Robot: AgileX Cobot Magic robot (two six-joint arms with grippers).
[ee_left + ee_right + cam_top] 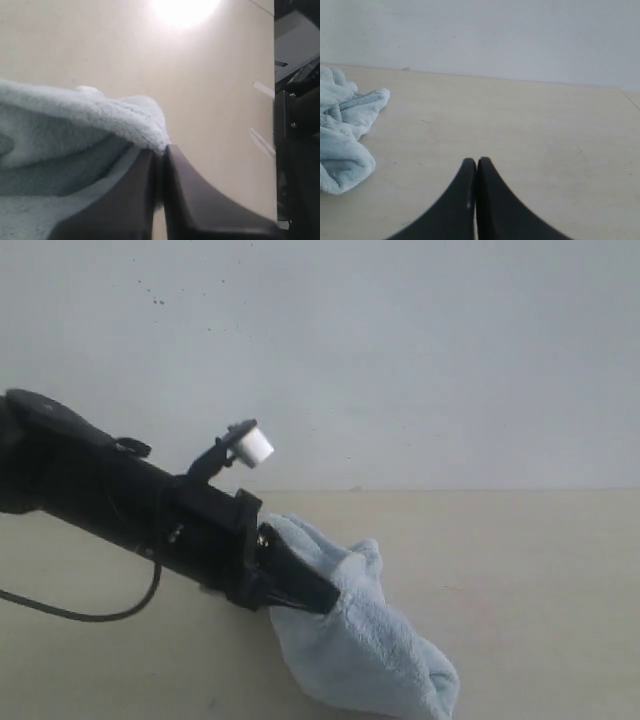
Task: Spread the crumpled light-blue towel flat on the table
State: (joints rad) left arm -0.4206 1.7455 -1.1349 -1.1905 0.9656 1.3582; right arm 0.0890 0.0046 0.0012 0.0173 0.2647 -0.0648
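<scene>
The light-blue towel (pixel 375 650) hangs bunched from my left gripper (pixel 322 592), which is shut on a fold of it above the cream table (pixel 540 570). In the left wrist view the black fingers pinch the fluffy towel (pixel 75 130) at its edge, at my left gripper (pixel 162 150). My right gripper (pixel 476 162) is shut with nothing in it, well above the bare table (pixel 520 120). It stands well apart from the crumpled towel (pixel 345 140). The right arm does not show in the exterior view.
A white speckled wall (pixel 400 340) rises behind the table's far edge. The left arm's black body (pixel 110 495) with a cable (pixel 80 612) lies across the left side. Dark equipment (pixel 297 125) stands beyond the table's edge in the left wrist view.
</scene>
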